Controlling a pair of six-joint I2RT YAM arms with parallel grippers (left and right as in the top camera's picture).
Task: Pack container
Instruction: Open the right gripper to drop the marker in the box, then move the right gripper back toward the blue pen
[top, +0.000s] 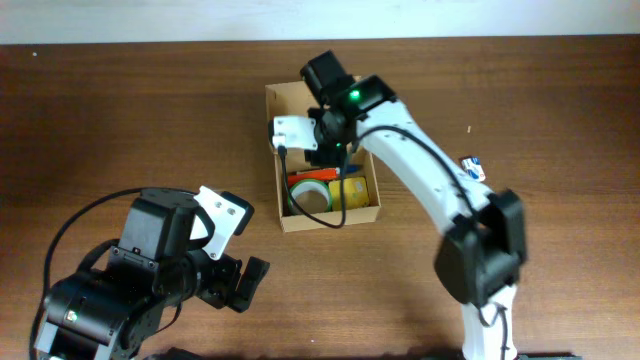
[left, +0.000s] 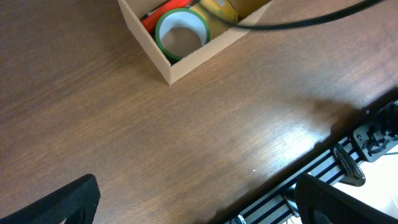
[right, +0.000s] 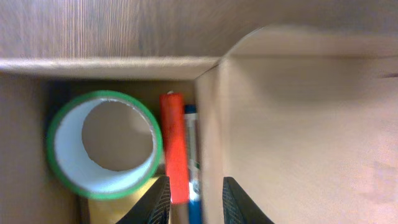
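Left hand (top: 247, 283) hovers over bare bench (top: 120, 120) at near left, fingers wide apart, nothing between them. Container (top: 330, 222) sits mid-bench, lid open. Inside, near end: green tape roll (right: 65, 158), red marker (right: 174, 146), yellow pad (top: 350, 190). Right hand (top: 328, 150) reaches down into container, fingers close either side of blue pen; cannot tell if clamped. Small blue-white item (top: 473, 168) lies well right.

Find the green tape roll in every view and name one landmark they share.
Overhead: green tape roll sits in the lower end of the container, near frame centre.
Left wrist: top centre, in the container's corner.
Right wrist: lower left, filling much of that side.
Landmark: the red pen lying alongside it.
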